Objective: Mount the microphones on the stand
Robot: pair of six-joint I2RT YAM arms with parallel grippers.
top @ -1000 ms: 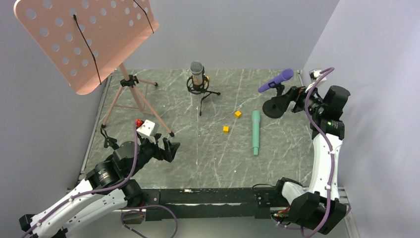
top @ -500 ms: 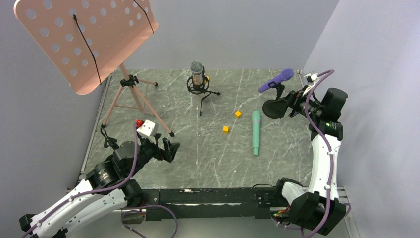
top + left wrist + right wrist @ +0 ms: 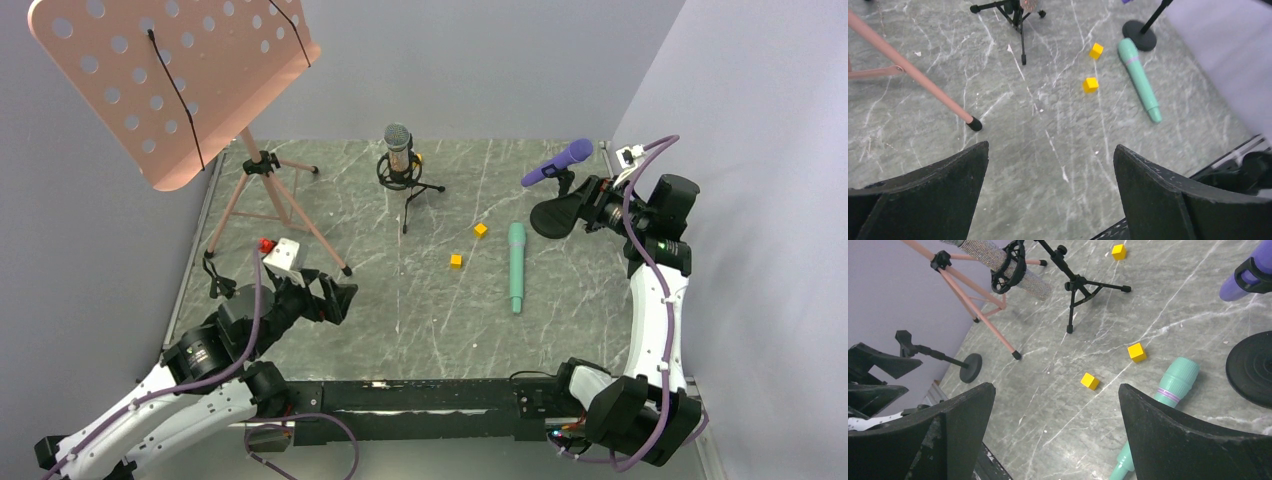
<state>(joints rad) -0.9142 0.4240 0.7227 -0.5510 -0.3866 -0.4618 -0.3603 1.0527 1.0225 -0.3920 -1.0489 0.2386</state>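
Observation:
The purple microphone (image 3: 557,163) sits tilted in the clip of a round-base stand (image 3: 552,218) at the back right; it also shows in the right wrist view (image 3: 1248,277). The mint green microphone (image 3: 516,265) lies flat on the table, also seen in the left wrist view (image 3: 1139,80) and the right wrist view (image 3: 1175,385). The glittery silver-pink microphone (image 3: 399,148) sits in a tripod stand's mount (image 3: 1008,267). My right gripper (image 3: 588,212) is open and empty beside the round base (image 3: 1253,367). My left gripper (image 3: 335,297) is open and empty at the front left.
A pink music stand (image 3: 170,80) on a tripod stands at the back left, one leg (image 3: 923,80) reaching toward my left gripper. A small black stand (image 3: 970,367) with an empty clip is at the left edge. Yellow cubes (image 3: 481,230) (image 3: 456,261) lie mid-table.
My left arm has drawn back slightly to the left. My right gripper has shifted a little lower toward the purple microphone's stand base. The microphones have not moved.

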